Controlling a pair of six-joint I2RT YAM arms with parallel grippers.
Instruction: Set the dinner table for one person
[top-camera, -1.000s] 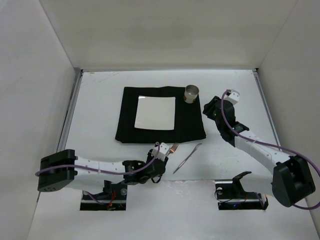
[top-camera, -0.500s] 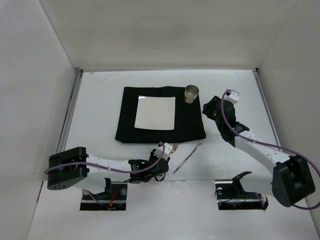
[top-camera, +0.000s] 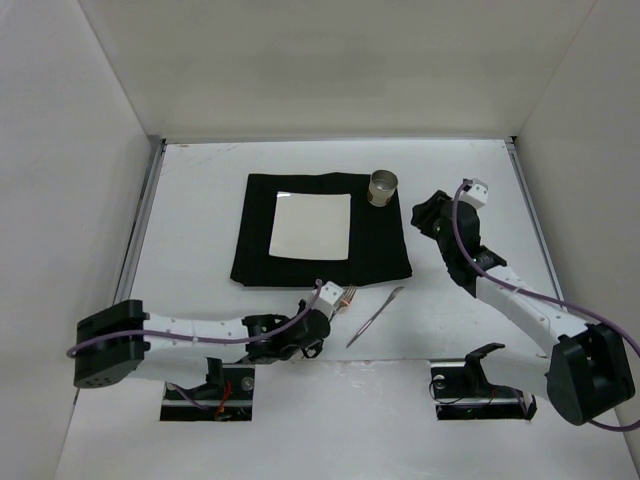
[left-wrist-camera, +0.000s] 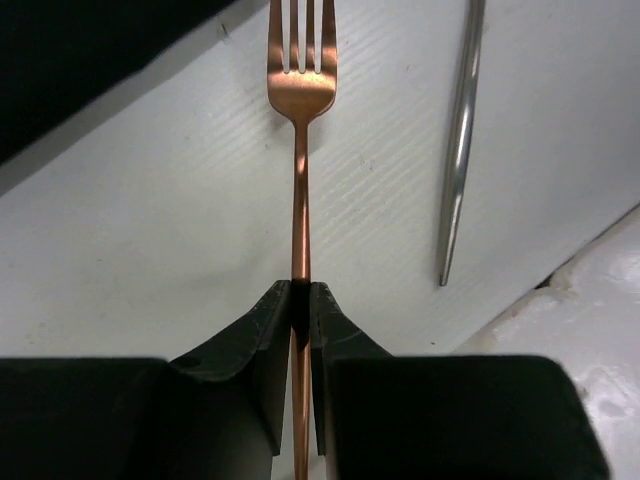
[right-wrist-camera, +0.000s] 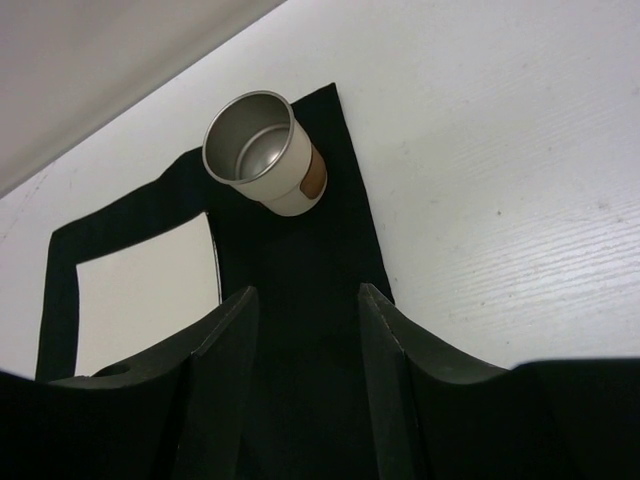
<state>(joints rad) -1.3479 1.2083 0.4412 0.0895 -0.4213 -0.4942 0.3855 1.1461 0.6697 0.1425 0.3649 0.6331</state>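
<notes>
Compared with half a second earlier, the left arm's shoulder block is seen lower and further left in the top view, and its forearm lies flatter. The left gripper (left-wrist-camera: 300, 290) has been carried slightly forward, with the fork (left-wrist-camera: 301, 90) now clamped. The right wrist has shifted a little to the right; the cup (right-wrist-camera: 265, 150), plate (top-camera: 312, 225), mat (top-camera: 260, 250) and silver utensil (left-wrist-camera: 458, 150) are unmoved.

The cup stands upright on the mat's far right corner, ahead of the right gripper (right-wrist-camera: 305, 300) and slightly to its left. Its bare metal interior is seen down to the bottom. The plate lies flat on the mat, to the left of that gripper.

The left arm is stretched low across the table (top-camera: 200, 200). Its jaws are closed on the fork's handle, and the tines point straight ahead of the fingers towards the mat's near edge. The utensil lies on the table just to the right of the fork, apart from it. Whether the fork rests on the table cannot be told.

The right arm is raised and bent, with its gripper above the mat's right edge. Its jaws are held apart with nothing between them.

The table lies beneath both grippers.
</notes>
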